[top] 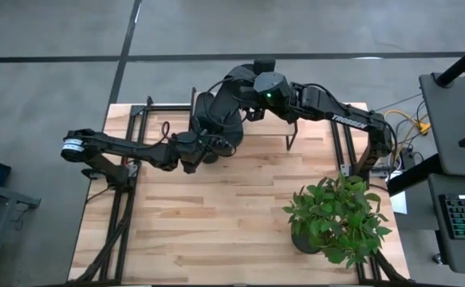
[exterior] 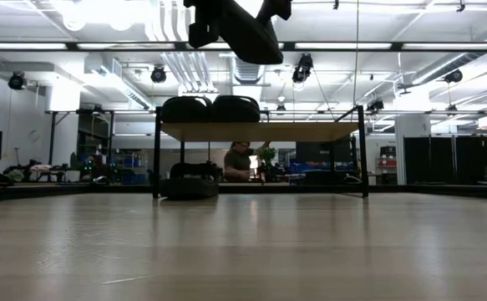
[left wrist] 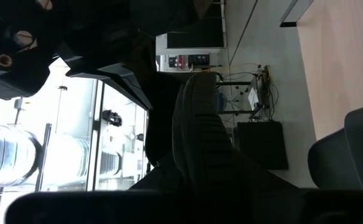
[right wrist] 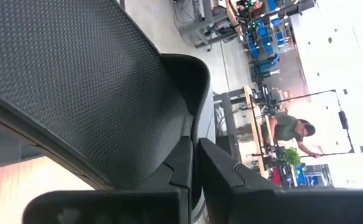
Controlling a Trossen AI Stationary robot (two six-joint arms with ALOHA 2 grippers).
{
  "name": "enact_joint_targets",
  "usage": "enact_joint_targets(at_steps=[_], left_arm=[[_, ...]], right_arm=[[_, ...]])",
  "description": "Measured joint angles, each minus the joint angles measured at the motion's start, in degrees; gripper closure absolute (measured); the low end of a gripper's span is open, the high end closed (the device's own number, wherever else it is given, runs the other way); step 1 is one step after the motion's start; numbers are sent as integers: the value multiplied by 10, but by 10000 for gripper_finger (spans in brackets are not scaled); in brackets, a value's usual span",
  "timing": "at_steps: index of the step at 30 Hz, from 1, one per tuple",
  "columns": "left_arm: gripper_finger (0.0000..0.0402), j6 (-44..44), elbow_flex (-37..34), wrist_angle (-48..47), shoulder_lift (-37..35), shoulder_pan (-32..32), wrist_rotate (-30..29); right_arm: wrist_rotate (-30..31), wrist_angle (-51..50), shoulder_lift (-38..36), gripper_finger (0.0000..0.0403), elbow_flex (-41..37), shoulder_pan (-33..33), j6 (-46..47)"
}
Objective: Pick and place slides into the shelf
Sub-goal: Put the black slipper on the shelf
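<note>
A black slide (exterior: 247,38) is held high in the air in front of the shelf (exterior: 310,131), between both grippers. My left gripper (top: 196,155) comes at it from the table's left and my right gripper (top: 244,112) from the right; both are shut on it. In the high view the arms and the held slide (top: 216,119) cover most of the shelf. Two more slides (exterior: 185,109) (exterior: 236,109) rest side by side on the shelf's top board. Another slide (exterior: 189,186) lies on the table under the shelf's left end. My left gripper holds the slide at one end of its ribbed sole (left wrist: 200,143), which runs straight out from between the fingers. The fingers themselves are lost in the dark at the picture's bottom. The slide is lifted clear of table and shelf. My right gripper pinches the slide between its two fingers (right wrist: 231,177) at the rim beside the textured strap (right wrist: 187,118). It comes roughly level from the table's right. The slide is lifted clear, and its strap fills the view ahead of the fingers.
A potted plant (top: 336,215) stands near the table's right near corner. The wooden tabletop (top: 216,215) stretches between the shelf and the near edge. A person (exterior: 239,159) is in the room behind the shelf.
</note>
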Motion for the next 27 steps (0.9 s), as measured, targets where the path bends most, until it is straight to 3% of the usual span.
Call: enact_joint_targets(at_steps=[10,18,27], left_arm=[[358,10,0,10,-3,0,-5],[278,10,-1,21,-5,-2,1],[260,-7,-4,20,-6,-2,-7]], right_arm=[[0,7,0,394,0,0,-6],[0,9,0,395,0,2,-17],[21,5,0,395,0,2,-33]])
